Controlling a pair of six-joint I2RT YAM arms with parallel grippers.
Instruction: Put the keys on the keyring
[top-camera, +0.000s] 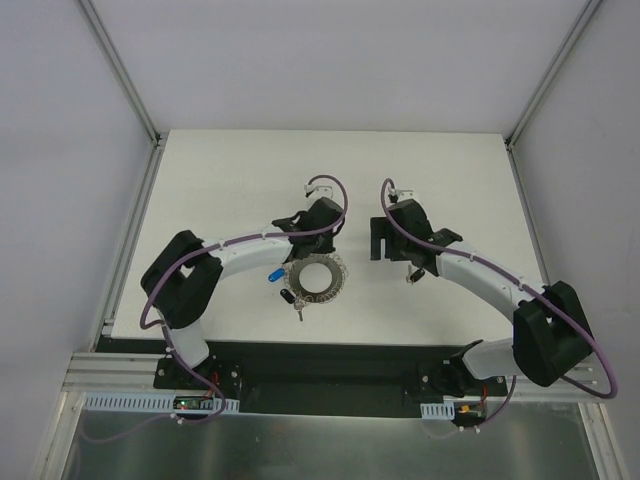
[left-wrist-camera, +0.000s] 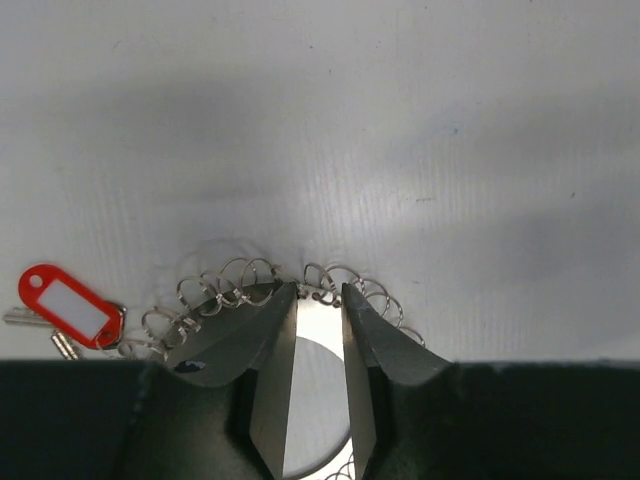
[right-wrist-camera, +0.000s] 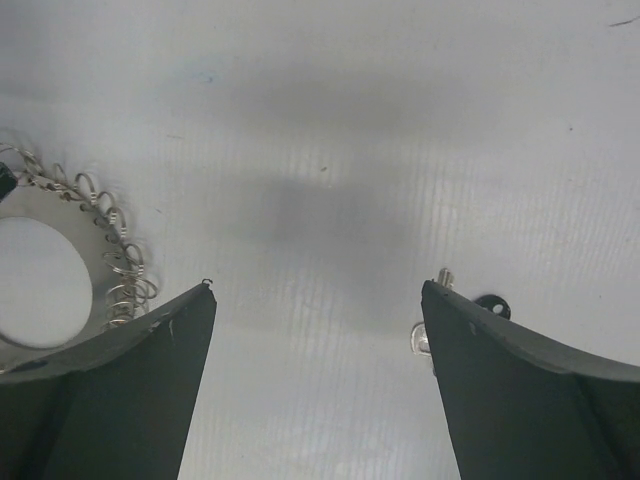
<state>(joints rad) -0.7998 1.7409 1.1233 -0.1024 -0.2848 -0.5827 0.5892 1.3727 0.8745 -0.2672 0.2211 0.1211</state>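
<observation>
Holds the fingers (left-wrist-camera: 268, 352) of the left gripper (left-wrist-camera: 318, 290) a narrow slit apart, tips over the far rim of the keyring (top-camera: 336, 284); impossible to tell whether clamped on a loop or on nothing. Spreads the right gripper (right-wrist-camera: 318, 288) wide and empty above the table (right-wrist-camera: 330, 120), right of the ring and apart from it. Leaves one key (right-wrist-camera: 488, 305) flat on the table just beside one finger of that gripper, half hidden by it, outside the gap rather than between the fingers. Leaves the other key (top-camera: 290, 298) at the near left of the ring, close to the blue tag (top-camera: 273, 275); cannot tell from above whether hooked on or lying loose. Risks catching only a springy loop on the left, letting the flat ring slide or swing instead of sitting steady for threading. Risks knocking the key on the right away on any descent from this spot, with a finger over it instead of astride it. Risks scraping the table and skidding so small and flat a key out of a closing pinch, or lifting it crooked and missing the loop
</observation>
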